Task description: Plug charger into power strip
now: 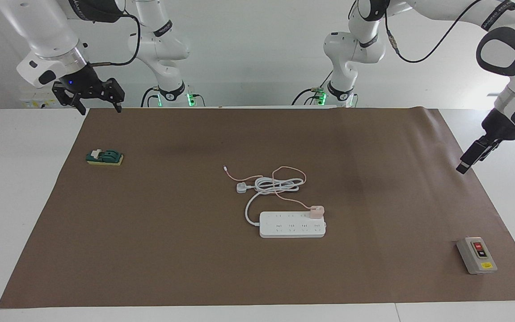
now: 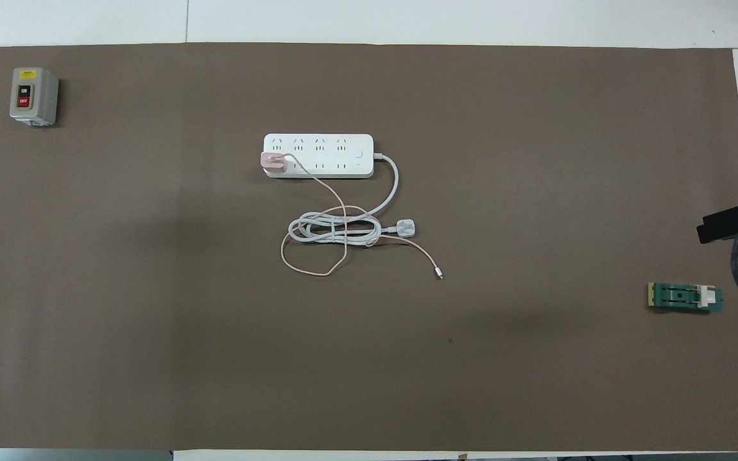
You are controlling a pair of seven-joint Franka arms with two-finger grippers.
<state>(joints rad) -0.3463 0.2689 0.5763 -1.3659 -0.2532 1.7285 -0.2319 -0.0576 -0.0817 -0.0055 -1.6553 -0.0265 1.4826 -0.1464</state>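
Pink charger (image 1: 316,211) seated in a socket of the white power strip (image 1: 292,225), at the strip's end toward the left arm. Left gripper (image 1: 473,155) raised over the brown mat's (image 1: 150,250) edge, fingers apart, empty. Right gripper (image 1: 98,101) waiting raised over the middle of the mat's edge by the right arm, fingers spread, empty.

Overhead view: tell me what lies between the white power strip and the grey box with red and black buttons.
Nothing: between the white power strip and the grey button box, the overhead view shows only bare brown mat.
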